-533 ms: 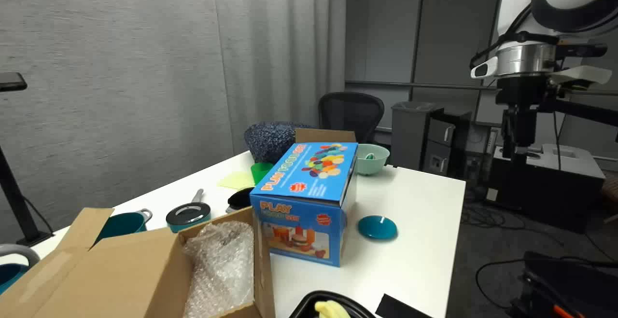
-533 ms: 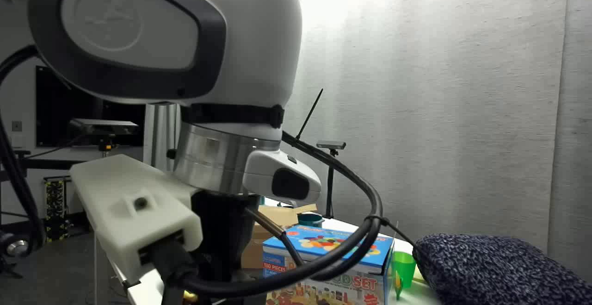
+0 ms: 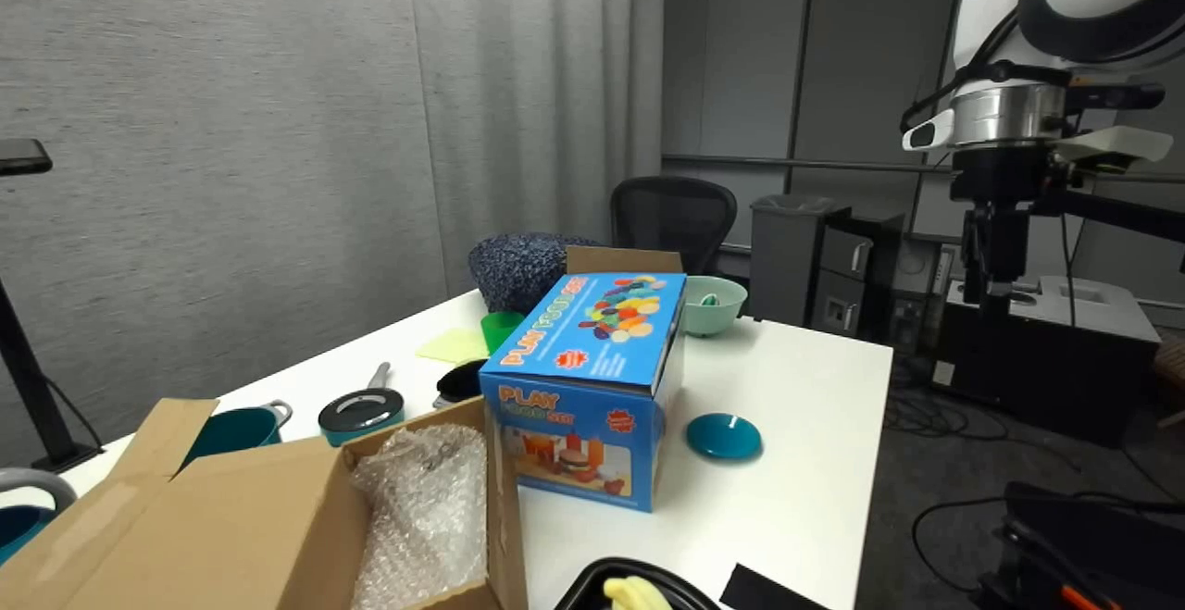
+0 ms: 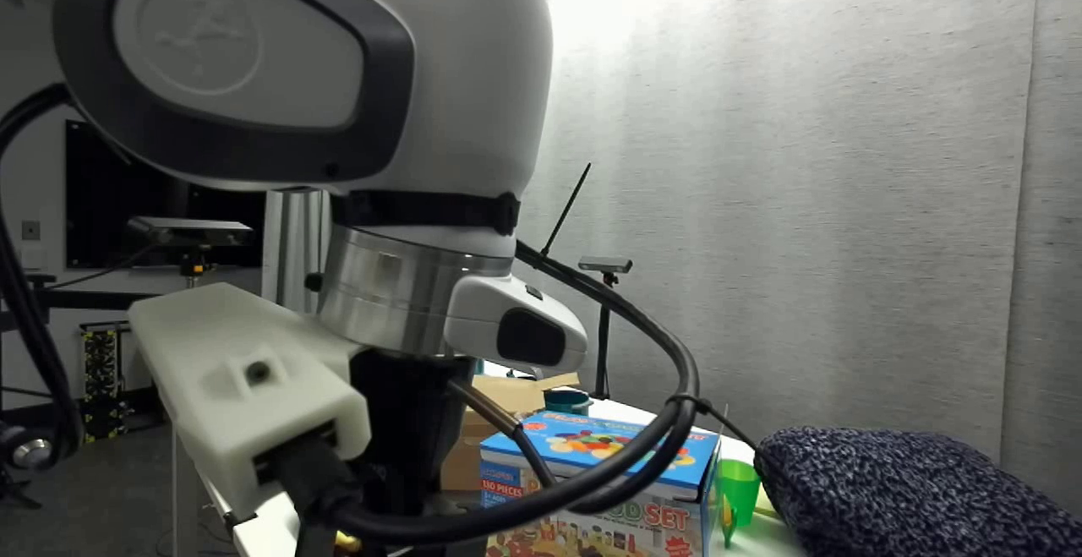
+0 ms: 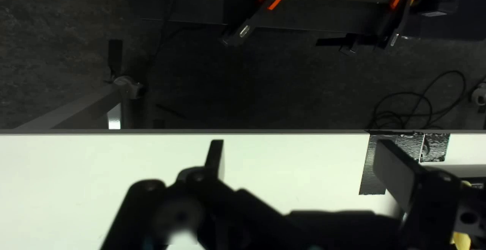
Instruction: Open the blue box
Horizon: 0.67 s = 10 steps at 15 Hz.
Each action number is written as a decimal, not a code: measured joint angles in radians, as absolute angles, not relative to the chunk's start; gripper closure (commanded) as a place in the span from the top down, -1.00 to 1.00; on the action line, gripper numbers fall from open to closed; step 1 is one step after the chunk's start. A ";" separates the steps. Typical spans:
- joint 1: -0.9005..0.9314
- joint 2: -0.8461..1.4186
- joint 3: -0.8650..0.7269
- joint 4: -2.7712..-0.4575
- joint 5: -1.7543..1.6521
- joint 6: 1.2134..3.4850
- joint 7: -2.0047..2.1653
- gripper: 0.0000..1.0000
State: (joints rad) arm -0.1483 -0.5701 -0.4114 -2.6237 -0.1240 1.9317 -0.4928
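White table (image 3: 787, 388); on it blue box (image 3: 581, 395), brown carton (image 3: 241, 517), teal dish (image 3: 724, 437)

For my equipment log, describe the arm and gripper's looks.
The Franka arm is rounded and white, with a dark joint rim, faint emblem, silver collar, black strap, black cables and pale housing. The Robotiq gripper is black, with flat grey finger pads.

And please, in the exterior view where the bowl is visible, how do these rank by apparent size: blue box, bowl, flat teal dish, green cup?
Blue box
Bowl and teal dish: too alike to rank
Green cup, partly hidden
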 measured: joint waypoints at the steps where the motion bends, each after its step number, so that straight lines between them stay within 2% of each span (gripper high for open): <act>1: -0.148 -0.570 -0.411 -2.624 -0.124 1.932 -0.493 1.00; 10: -0.149 -0.564 -0.404 -2.624 -0.107 1.959 -0.478 1.00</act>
